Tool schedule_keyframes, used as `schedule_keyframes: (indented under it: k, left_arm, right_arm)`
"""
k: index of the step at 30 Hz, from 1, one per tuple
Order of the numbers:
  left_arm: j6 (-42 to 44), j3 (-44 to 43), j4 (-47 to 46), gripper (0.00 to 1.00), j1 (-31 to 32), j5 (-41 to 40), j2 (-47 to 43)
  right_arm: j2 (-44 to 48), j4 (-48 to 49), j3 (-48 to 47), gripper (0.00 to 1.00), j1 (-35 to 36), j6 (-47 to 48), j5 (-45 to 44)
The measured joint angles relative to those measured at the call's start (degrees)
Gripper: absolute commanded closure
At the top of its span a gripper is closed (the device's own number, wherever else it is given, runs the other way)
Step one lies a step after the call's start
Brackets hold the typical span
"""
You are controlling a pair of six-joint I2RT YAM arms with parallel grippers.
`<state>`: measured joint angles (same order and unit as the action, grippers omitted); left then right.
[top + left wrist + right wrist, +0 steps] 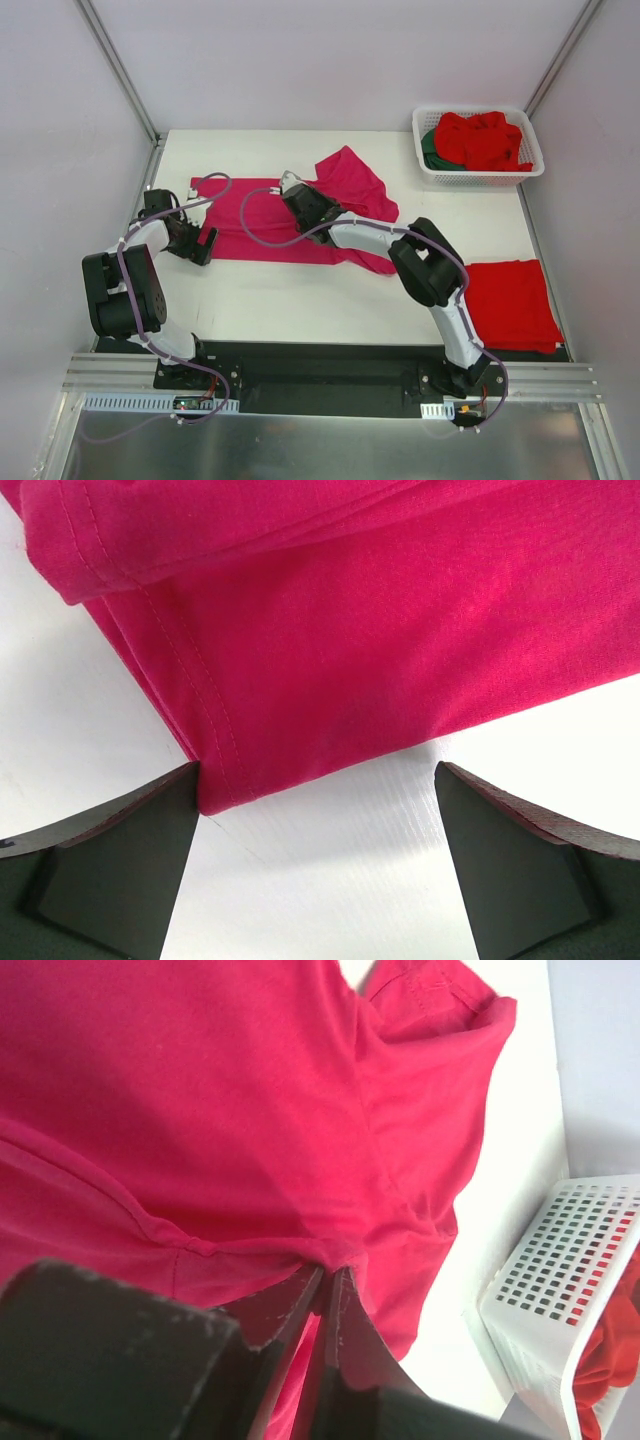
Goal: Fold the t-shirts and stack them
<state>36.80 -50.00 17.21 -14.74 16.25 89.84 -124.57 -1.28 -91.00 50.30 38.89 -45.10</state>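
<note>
Right gripper [327,1278] clamped on the magenta t-shirt [200,1090], fold raised for turning over; left gripper [318,790], jaws wide apart, poised at the hem corner, ready to pinch.

Table [300,300] w/ pink tee [345,180], folded red tee [512,300], white basket [478,178].

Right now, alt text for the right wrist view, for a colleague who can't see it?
The right gripper is shut on a bunched fold of the pink shirt, which fills most of the view. At the right edge, a white basket with red cloth inside stands on the table.
</note>
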Motion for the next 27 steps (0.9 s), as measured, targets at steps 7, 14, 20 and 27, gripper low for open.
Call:
schedule_keyframes:
  k: [7,14,20,27]
  left_arm:
    - [0.0,0.0,0.0,0.01,0.0,0.0,0.0]
    - [0.0,0.1,0.0,0.01,0.0,0.0,0.0]
    - [0.0,0.3,0.0,0.01,0.0,0.0,0.0]
    - [-0.2,0.3,-0.1,0.01,0.0,0.3,0.0]
  right_arm:
    - [-0.3,1.1,-1.2,0.21,0.0,1.3,-1.1]
    - [-0.2,0.6,-1.1,0.21,0.0,0.7,-3.5]
    - [5.8,-8.9,3.8,0.31,-2.7,-11.9,2.0]
    - [24.1,-17.4,13.9,0.36,-12.1,-28.0,18.1]
